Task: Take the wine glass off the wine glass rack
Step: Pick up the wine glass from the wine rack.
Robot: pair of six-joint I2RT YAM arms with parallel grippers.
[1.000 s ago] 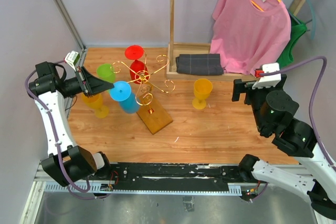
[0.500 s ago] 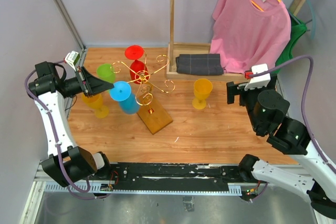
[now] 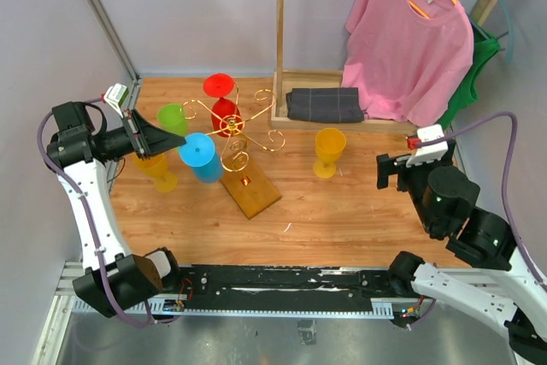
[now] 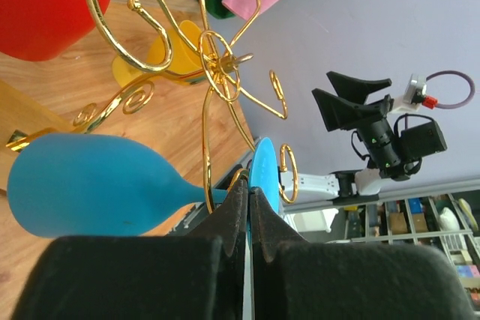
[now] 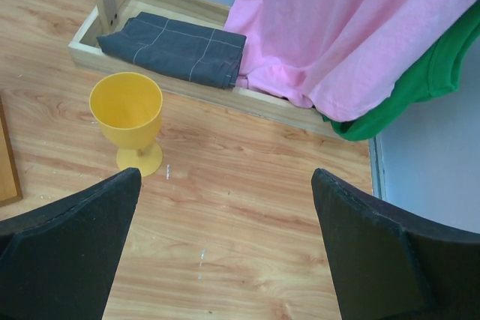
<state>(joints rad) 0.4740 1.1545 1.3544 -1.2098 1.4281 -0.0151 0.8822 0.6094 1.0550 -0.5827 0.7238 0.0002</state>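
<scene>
The wine glass rack (image 3: 231,128) is a gold wire stand with curled arms on a wooden base (image 3: 252,194). A blue wine glass (image 3: 201,158) hangs from it upside down, its foot (image 4: 264,176) caught in a gold curl. My left gripper (image 3: 181,132) is shut, its tips (image 4: 248,189) pinching the edge of that blue foot. The blue bowl (image 4: 82,181) points left in the left wrist view. A red glass (image 3: 224,108) and a green glass (image 3: 172,117) also hang on the rack. My right gripper (image 5: 225,185) is open over bare wood, far from the rack.
One yellow glass (image 3: 158,170) stands on the table under my left arm, another (image 3: 328,152) right of the rack. A wooden tray (image 3: 291,119) with a folded dark cloth (image 3: 325,104) lies behind. A pink shirt (image 3: 410,40) and green garment (image 5: 420,73) hang at back right.
The right arm swung a little left, then back right and lower, still open. The left gripper and the blue glass hold their place.
</scene>
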